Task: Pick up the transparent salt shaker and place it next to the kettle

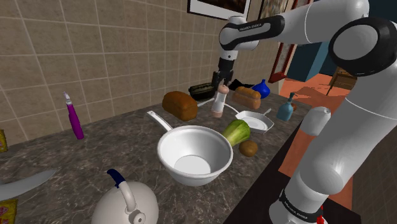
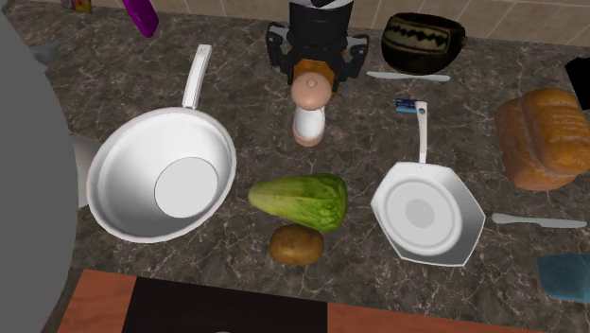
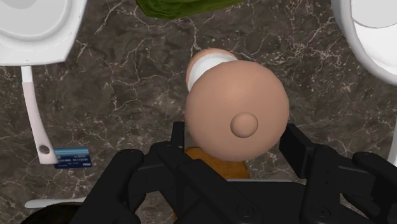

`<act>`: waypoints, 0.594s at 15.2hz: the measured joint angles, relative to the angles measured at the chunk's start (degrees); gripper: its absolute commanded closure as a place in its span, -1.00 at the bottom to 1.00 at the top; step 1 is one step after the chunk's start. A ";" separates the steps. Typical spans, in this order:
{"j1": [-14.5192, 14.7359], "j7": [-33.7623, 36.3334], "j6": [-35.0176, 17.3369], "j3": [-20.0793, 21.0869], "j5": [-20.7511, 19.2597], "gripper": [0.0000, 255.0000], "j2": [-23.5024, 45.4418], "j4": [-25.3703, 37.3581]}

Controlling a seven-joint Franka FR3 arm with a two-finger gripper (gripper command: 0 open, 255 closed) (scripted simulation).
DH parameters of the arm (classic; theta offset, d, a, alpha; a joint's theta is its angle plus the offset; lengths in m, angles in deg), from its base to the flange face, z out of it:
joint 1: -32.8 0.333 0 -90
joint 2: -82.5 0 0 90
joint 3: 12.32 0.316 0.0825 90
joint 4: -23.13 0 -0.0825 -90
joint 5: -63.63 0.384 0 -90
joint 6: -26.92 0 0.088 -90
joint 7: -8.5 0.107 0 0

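Note:
The salt shaker (image 1: 220, 102) has a white body with a rounded tan cap and a tan base. It stands about upright on the dark marble counter (image 1: 114, 149), between the bread loaf and the small white pan. My black gripper (image 1: 222, 84) comes down from above and is open at the shaker's cap (image 3: 236, 114), not yet gripping it. In the second exterior view the shaker (image 2: 308, 112) sits just in front of the gripper (image 2: 315, 64). Whether its base touches the counter I cannot tell. The pale kettle (image 1: 125, 205) with a blue handle is at the counter's near end.
A large white pan (image 1: 194, 156) lies between shaker and kettle. A green vegetable (image 1: 236, 132), a brown round fruit (image 1: 248, 148) and a small white pan (image 1: 256, 121) sit beside the shaker. The bread loaf (image 1: 179, 105), a purple bottle (image 1: 74, 119) and a black bowl (image 2: 423, 38) stand near the wall.

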 measured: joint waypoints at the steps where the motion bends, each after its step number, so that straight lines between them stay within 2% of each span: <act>1: 0.01 0.01 0.82 0.01 0.03 1.00 0.12 0.93; 9: 0.12 0.22 6.80 0.14 0.02 1.00 0.11 6.92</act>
